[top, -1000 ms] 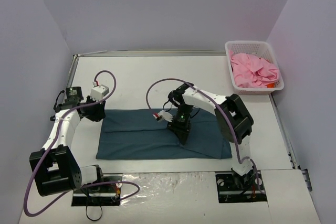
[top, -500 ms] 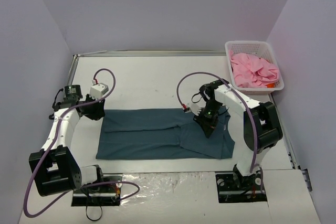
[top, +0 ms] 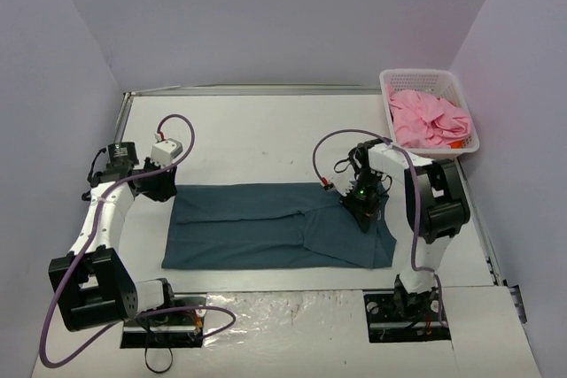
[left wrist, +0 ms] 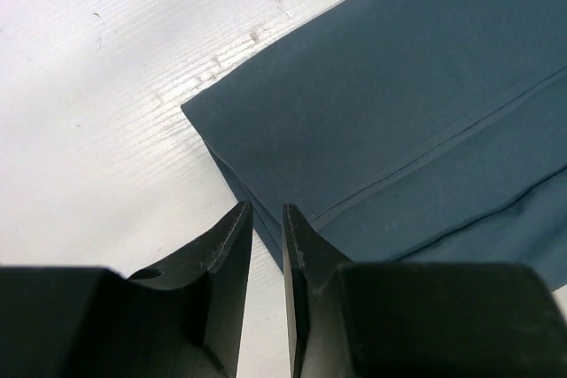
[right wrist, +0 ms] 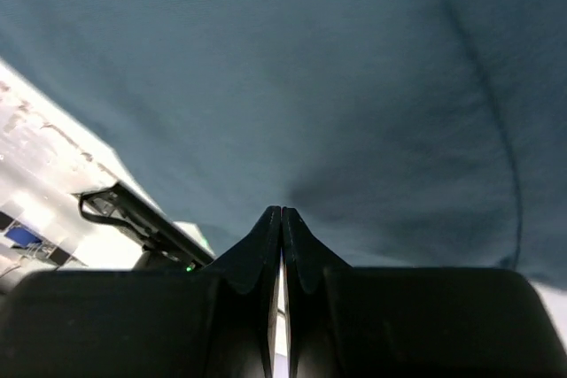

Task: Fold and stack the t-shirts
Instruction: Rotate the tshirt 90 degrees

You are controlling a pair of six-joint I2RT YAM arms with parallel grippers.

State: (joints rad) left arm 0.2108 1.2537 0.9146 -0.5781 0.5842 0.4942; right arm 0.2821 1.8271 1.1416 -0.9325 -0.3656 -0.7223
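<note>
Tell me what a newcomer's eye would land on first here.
A teal shirt lies folded into a long band across the middle of the table, with the shut right gripper down on its right end and the left gripper at its far left corner. A pink shirt is heaped in a white basket at the far right corner.

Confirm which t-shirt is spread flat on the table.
The large dark teal-blue cloth t-shirt; the pink cloth t-shirt lies crumpled in the white plastic lattice basket.

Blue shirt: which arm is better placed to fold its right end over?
Probably right: the right gripper touches the blue shirt's right end; the left gripper sits at its left edge.
</note>
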